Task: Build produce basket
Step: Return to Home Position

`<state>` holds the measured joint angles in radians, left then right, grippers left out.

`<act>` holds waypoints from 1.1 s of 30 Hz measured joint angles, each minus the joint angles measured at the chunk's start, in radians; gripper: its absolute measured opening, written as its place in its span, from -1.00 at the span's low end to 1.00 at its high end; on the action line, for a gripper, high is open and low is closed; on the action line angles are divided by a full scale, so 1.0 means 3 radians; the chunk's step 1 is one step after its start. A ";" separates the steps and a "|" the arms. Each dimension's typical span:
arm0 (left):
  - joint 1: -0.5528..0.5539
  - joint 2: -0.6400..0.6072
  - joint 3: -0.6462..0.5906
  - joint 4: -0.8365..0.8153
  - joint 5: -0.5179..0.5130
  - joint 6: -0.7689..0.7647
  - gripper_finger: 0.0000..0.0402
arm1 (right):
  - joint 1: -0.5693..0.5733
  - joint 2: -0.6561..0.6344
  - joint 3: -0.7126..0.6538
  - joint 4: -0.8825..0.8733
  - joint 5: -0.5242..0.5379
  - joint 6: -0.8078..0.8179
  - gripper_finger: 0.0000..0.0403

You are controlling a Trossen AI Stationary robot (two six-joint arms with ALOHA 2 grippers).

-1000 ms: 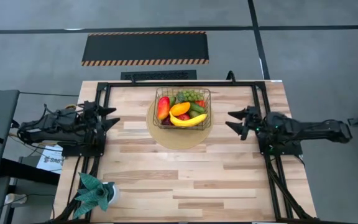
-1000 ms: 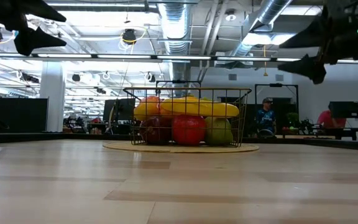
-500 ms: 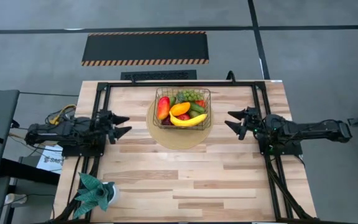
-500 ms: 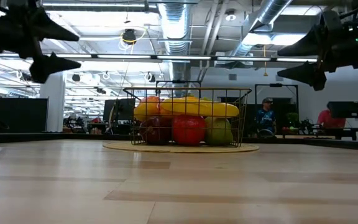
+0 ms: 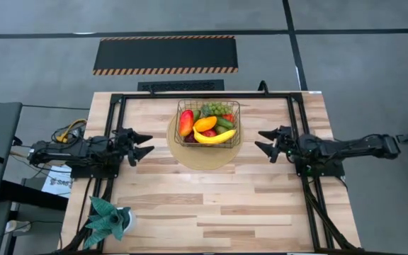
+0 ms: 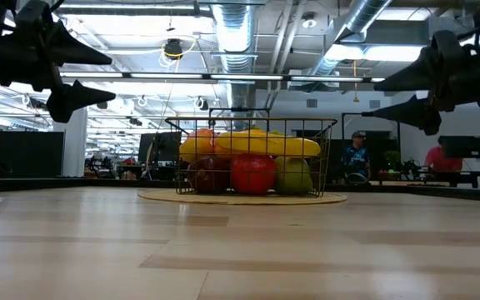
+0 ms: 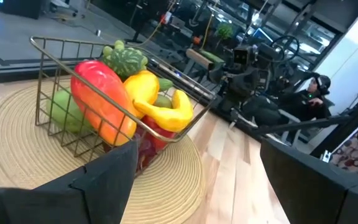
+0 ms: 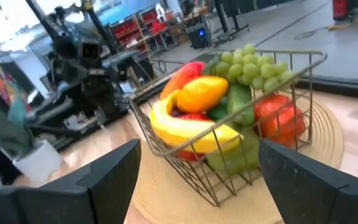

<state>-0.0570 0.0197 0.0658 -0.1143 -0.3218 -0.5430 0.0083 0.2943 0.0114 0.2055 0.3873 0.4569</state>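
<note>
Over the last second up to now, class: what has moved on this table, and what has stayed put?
The left gripper has slid inward toward the basket and come lower, its fingers open and empty. The right gripper has dipped slightly, hardly shifting sideways, and is also open and empty. Nothing was grasped or released. The basket, the produce inside it and the round mat stayed as they were.

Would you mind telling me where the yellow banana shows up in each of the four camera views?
High view: banana in the basket, at its edge facing the table's middle.
Low view: banana across the top of the pile, picture's centre.
Left wrist view: banana against the orange fruit.
Right wrist view: banana under the orange fruit.
Shared landmark: the round mat beneath the basket.
</note>
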 joint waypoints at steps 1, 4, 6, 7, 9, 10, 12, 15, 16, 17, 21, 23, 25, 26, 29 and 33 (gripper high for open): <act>0.0000 -0.0002 0.0000 -0.0002 -0.0002 0.0000 0.63 | 0.0023 0.0003 -0.0007 0.0048 0.0055 0.0038 0.70; 0.0000 -0.0002 0.0001 -0.0008 -0.0002 0.0008 0.63 | 0.0096 -0.0003 -0.0007 0.0091 0.0292 0.0016 0.71; 0.0000 -0.0002 0.0001 -0.0009 -0.0004 0.0030 0.63 | 0.0114 -0.0006 -0.0007 0.0068 0.0459 -0.0031 0.71; 0.0000 -0.0002 0.0001 -0.0010 -0.0004 0.0031 0.63 | 0.0116 -0.0010 -0.0007 0.0069 0.0524 -0.0016 0.71; 0.0000 -0.0002 0.0001 -0.0011 0.0008 -0.0018 0.63 | 0.0113 -0.0006 -0.0007 0.0070 0.0552 0.0204 0.71; 0.0000 -0.0002 0.0001 -0.0013 0.0015 -0.0052 0.63 | 0.0114 0.0003 -0.0007 0.0047 0.0548 0.0315 0.71; 0.0000 -0.0002 0.0001 -0.0014 0.0015 -0.0083 0.63 | 0.0114 0.0005 -0.0007 0.0006 0.0542 0.0450 0.70; 0.0000 -0.0002 0.0001 -0.0016 0.0012 -0.0090 0.63 | 0.0114 0.0003 -0.0008 -0.0031 0.0535 0.0482 0.70; 0.0000 -0.0002 0.0001 -0.0017 0.0010 -0.0090 0.63 | 0.0114 0.0003 -0.0008 -0.0047 0.0535 0.0483 0.70; 0.0000 -0.0002 0.0001 -0.0017 0.0011 -0.0090 0.63 | 0.0114 0.0003 -0.0008 -0.0064 0.0535 0.0483 0.70; 0.0000 -0.0002 0.0001 -0.0019 0.0010 -0.0093 0.63 | 0.0114 0.0001 -0.0008 -0.0115 0.0533 0.0484 0.71; 0.0000 -0.0002 0.0001 -0.0019 0.0010 -0.0094 0.63 | 0.0114 0.0003 -0.0008 -0.0157 0.0531 0.0484 0.71; 0.0000 -0.0002 0.0001 -0.0020 0.0009 -0.0095 0.63 | 0.0114 0.0003 -0.0009 -0.0168 0.0530 0.0484 0.71; 0.0000 -0.0002 0.0001 -0.0020 0.0009 -0.0095 0.63 | 0.0114 0.0003 -0.0009 -0.0176 0.0529 0.0484 0.71; 0.0000 -0.0002 0.0001 -0.0020 0.0009 -0.0095 0.63 | 0.0114 0.0003 -0.0009 -0.0186 0.0528 0.0484 0.70; 0.0000 -0.0002 0.0001 -0.0021 0.0008 -0.0097 0.63 | 0.0114 0.0003 -0.0009 -0.0187 0.0524 0.0484 0.70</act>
<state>-0.0570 0.0193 0.0662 -0.1205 -0.3195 -0.5720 0.0425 0.2951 0.0086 0.1493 0.5446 0.6022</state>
